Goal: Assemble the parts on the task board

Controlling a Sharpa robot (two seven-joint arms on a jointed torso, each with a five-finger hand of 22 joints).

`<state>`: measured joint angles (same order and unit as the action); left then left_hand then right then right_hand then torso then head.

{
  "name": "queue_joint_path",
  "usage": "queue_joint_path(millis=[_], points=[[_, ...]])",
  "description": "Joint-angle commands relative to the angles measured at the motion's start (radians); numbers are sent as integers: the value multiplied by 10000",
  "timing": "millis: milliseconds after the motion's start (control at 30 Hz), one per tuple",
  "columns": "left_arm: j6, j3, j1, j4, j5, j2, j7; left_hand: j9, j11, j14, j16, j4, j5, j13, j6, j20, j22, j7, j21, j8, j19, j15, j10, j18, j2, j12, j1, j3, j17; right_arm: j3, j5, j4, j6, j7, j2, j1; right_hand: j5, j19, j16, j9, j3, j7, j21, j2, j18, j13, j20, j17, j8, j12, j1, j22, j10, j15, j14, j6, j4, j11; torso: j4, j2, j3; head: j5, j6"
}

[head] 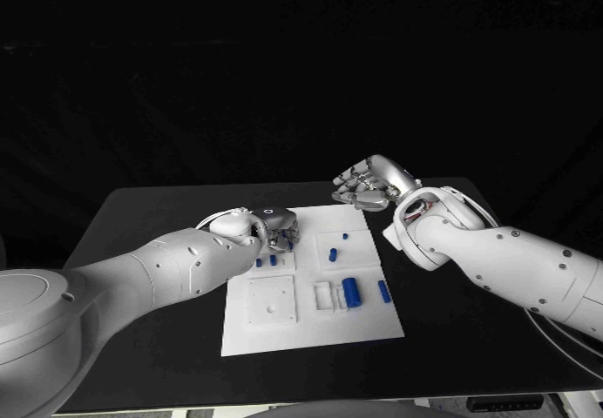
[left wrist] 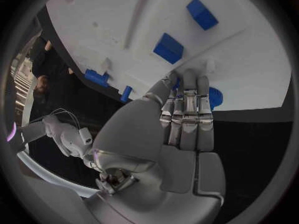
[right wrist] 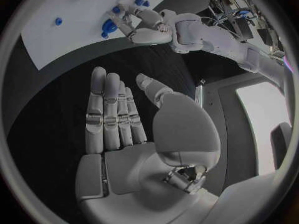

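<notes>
The white task board (head: 315, 326) lies mid-table. My left hand (head: 267, 228) hovers at its far left corner. Its straight fingers (left wrist: 187, 104) lie against a round blue part (left wrist: 216, 97) at the board's edge (left wrist: 249, 50); I cannot tell whether they grip it. Two small blue parts (head: 267, 260) stand just near that hand. Further blue parts sit at the board's right: two small ones (head: 333, 254) and two longer ones (head: 353, 292). My right hand (head: 369, 185) hangs raised beyond the far right corner, fingers (right wrist: 109, 109) close together, palm empty.
White recessed blocks (head: 273, 300) and a white upright piece (head: 323, 294) occupy the board's near half. Black table (head: 138, 226) surrounds the board on all sides. In the left wrist view, blue blocks (left wrist: 168, 48) stand on the board ahead of the fingers.
</notes>
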<state>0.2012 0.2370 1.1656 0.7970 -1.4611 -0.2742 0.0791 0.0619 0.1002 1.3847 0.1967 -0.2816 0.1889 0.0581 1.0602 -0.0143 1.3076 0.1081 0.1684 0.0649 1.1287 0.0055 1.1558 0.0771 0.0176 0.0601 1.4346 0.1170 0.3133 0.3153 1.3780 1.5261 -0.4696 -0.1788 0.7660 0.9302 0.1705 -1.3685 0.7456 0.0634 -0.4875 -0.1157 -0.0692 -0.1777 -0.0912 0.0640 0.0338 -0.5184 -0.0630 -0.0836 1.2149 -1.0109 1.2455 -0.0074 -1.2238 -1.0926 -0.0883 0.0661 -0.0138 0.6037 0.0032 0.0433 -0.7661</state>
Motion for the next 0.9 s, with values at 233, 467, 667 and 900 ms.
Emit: queue_joint_path(millis=[233, 467, 667, 900], points=[[98, 4, -37, 45, -134, -19, -16, 0, -93, 103, 281, 11, 56, -14, 292, -59, 263, 169, 417, -33, -113, -50, 270, 120, -32, -33, -54, 229, 120, 5, 34, -5, 33, 79, -16, 0, 39, 32, 45, -3, -58, -44, -30, -81, -185, -17, -44, 15, 6, 66, -29, 8, -41, -6, 86, -17, 19, 22, 6, 4, 1, -16, 25], [376, 4, -36, 52, -128, -64, 53, 11, -183, 77, 585, 42, 69, -12, 672, -101, 252, 126, 857, -17, -223, -101, 574, 131, 58, -30, -102, 335, 333, 5, 33, -11, 28, 88, -18, 0, 39, 32, 45, -3, -58, -44, -30, -81, -185, -17, -44, 15, 6, 66, -29, 8, -41, -6, 86, -17, 19, 22, 1, 7, 3, -12, 48], [441, 4, -36, 55, -115, -83, 86, 12, -290, 119, 732, 60, 75, -10, 1051, -152, 250, 46, 1042, -24, -203, -155, 893, 138, 186, -29, -77, 326, 431, 5, 31, -14, 22, 96, -21, 0, 45, 32, 60, -3, -57, -40, -31, -76, -183, -16, -45, 39, 7, 63, -46, 30, -34, -6, 93, -26, 33, 19, 2, 11, 1, -23, 55], [579, 3, -36, 84, -73, -113, 115, 16, -416, 333, 950, 87, 97, -8, 1402, -247, 238, -34, 1338, -29, -100, -254, 1227, 132, 334, -28, -45, 208, 609, 5, 30, -22, 16, 102, -28, 0, 47, 32, 65, -3, -57, -39, -31, -74, -182, -16, -45, 46, 8, 62, -50, 36, -32, -6, 95, -29, 36, 18, 3, 7, 0, -34, 72]])
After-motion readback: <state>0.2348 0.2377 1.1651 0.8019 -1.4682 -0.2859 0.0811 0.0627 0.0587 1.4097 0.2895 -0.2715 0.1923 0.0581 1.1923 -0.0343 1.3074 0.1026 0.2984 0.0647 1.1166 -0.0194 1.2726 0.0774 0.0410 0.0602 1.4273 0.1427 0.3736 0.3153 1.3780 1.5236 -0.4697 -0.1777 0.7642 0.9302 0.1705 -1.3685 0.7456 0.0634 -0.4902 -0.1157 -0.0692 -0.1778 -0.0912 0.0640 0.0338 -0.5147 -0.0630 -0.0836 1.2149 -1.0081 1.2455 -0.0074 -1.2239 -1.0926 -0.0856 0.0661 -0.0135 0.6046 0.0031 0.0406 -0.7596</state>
